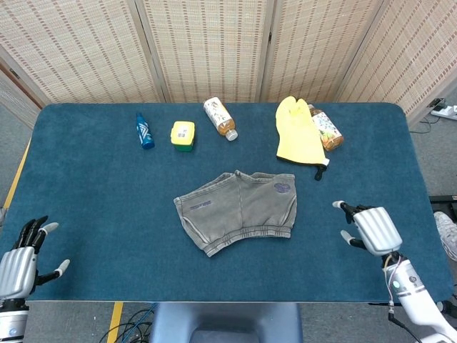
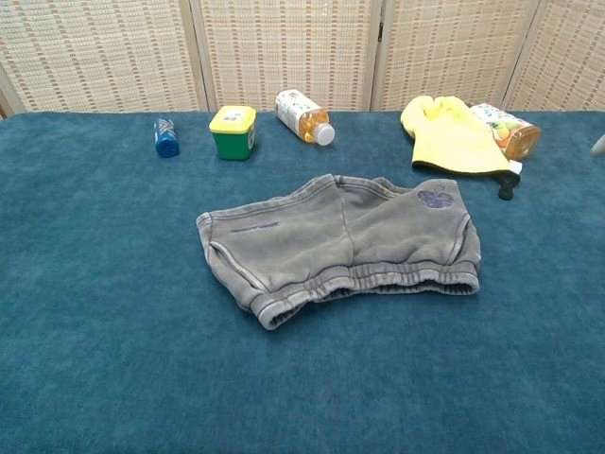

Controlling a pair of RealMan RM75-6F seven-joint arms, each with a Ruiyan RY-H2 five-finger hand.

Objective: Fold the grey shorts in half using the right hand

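The grey shorts (image 1: 237,209) lie spread flat in the middle of the blue table, also seen in the chest view as grey shorts (image 2: 340,244), waistband toward me. My right hand (image 1: 370,229) hovers open to the right of the shorts, fingers apart, holding nothing, a short gap from the shorts' right edge. A sliver of a fingertip (image 2: 597,145) shows at the chest view's right edge. My left hand (image 1: 21,259) is open at the table's near left corner, far from the shorts.
Along the back stand a blue bottle (image 1: 144,131), a yellow-lidded green jar (image 1: 183,135), a tea bottle on its side (image 1: 220,118), a yellow glove (image 1: 298,133) and another bottle (image 1: 326,128) beside it. The table's near edge (image 1: 228,301) runs below the shorts.
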